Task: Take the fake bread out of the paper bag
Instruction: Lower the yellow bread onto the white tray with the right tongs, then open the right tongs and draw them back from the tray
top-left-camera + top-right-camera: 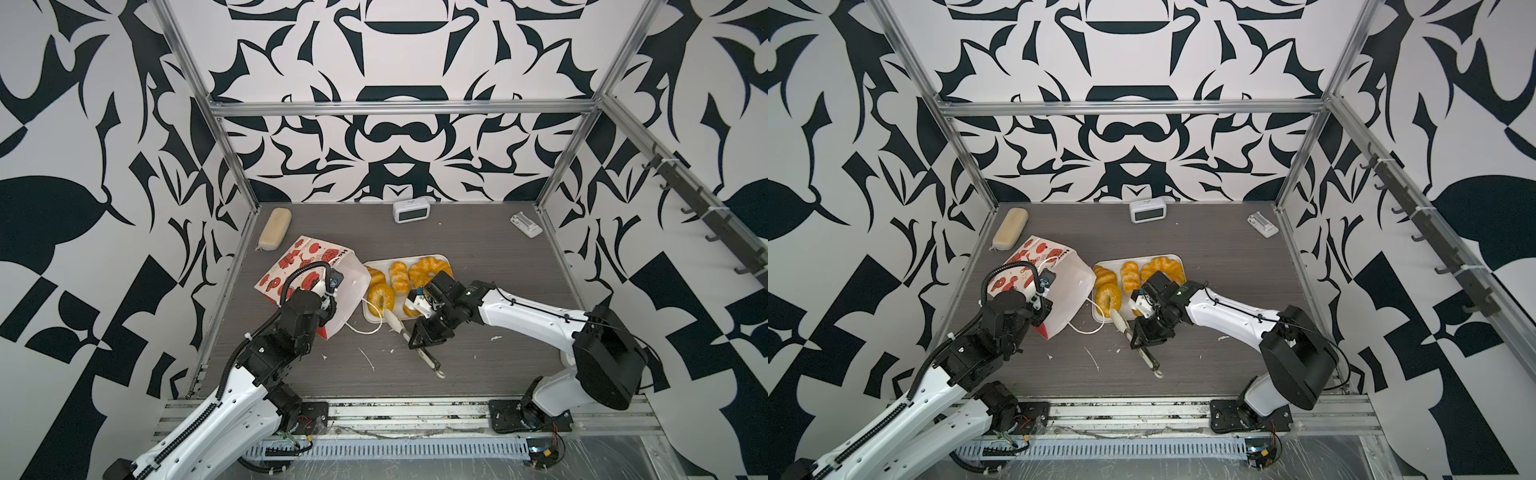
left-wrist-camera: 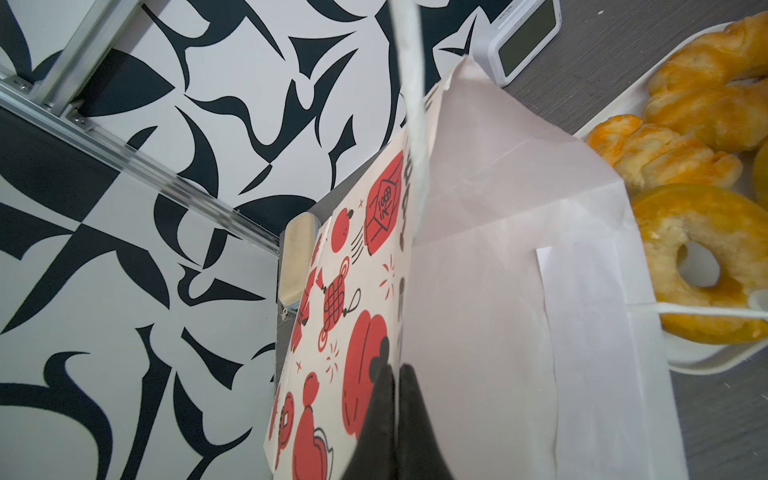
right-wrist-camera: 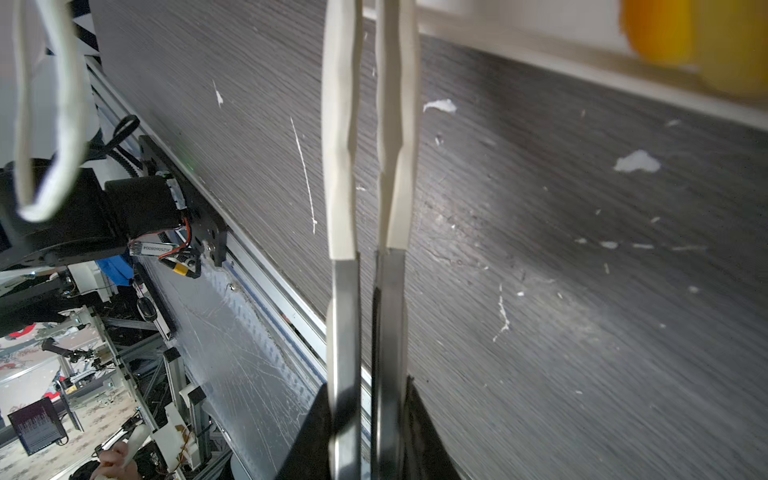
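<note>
– Right, is any writing showing?

– Only black lettering on the paper bag (image 1: 307, 266) near its mouth, starting "Ha" in a top view before it is running out of sight. A red parcel print on the bag is carrying small marks I am failing to read. The print on top of the clock (image 1: 410, 211) is too small as well.

– What is hiding from us?

– The left gripper (image 2: 397, 374) is sitting under its own wrist in both top views. Only its wrist camera is catching it, with the jaws pressed together on the bag's printed wall at the rim. The bag's deep end is lying behind that arm.

– And the other side?

– The right gripper (image 3: 368, 399) is clamping a pair of tongs (image 3: 343, 291). Their white tips are standing a thin gap apart, just beside the near edge of the tray (image 2: 706, 359).

– So where is the bread?

– The fake bread (image 1: 1130, 276) is lying on the tray, just beyond the bag's mouth from the left gripper. The large ring (image 1: 419, 266) is sitting at the back, partly under the right wrist. Two croissant rolls (image 1: 400, 277) are lying beside it. The small bagel ring (image 2: 673, 220) is nearest the bag, with a cord handle (image 2: 706, 308) draping across it. A yellow sliver (image 1: 409, 311) is peeking out beneath the right wrist, and I cannot tell which piece it is.
</note>
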`<state>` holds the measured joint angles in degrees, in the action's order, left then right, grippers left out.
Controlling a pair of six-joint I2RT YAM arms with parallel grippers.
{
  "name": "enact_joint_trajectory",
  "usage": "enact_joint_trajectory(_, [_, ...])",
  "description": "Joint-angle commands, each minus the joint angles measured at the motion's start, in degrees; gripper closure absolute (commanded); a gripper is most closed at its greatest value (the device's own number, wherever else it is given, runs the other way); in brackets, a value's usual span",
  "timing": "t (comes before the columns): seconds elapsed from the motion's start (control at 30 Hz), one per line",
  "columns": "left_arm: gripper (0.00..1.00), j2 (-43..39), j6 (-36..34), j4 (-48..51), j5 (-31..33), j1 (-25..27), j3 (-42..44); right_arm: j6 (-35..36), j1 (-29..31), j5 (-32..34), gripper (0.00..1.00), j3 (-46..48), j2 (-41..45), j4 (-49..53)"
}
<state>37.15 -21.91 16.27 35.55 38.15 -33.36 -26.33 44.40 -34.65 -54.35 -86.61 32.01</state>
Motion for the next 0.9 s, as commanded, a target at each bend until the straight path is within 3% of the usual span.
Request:
enact_joint_trajectory(0.0, [1.00, -0.19, 0.43, -1.20, -0.38, -0.36, 0.58, 2.02, 0.42, 0.11, 1.00, -2.56, -0.82, 0.02])
enact_joint_trajectory(0.63, [1.00, 0.12, 0.46, -1.01, -0.95, -0.61, 0.58, 2.33, 2.06, 2.30, 1.00, -4.98, -5.41, 0.29])
enact_joint_trajectory(0.87, [1.00, -0.04, 0.49, -0.98, -1.04, -0.62, 0.68, 1.81, 2.04, 3.67, 0.74, -3.49, -3.77, 0.42])
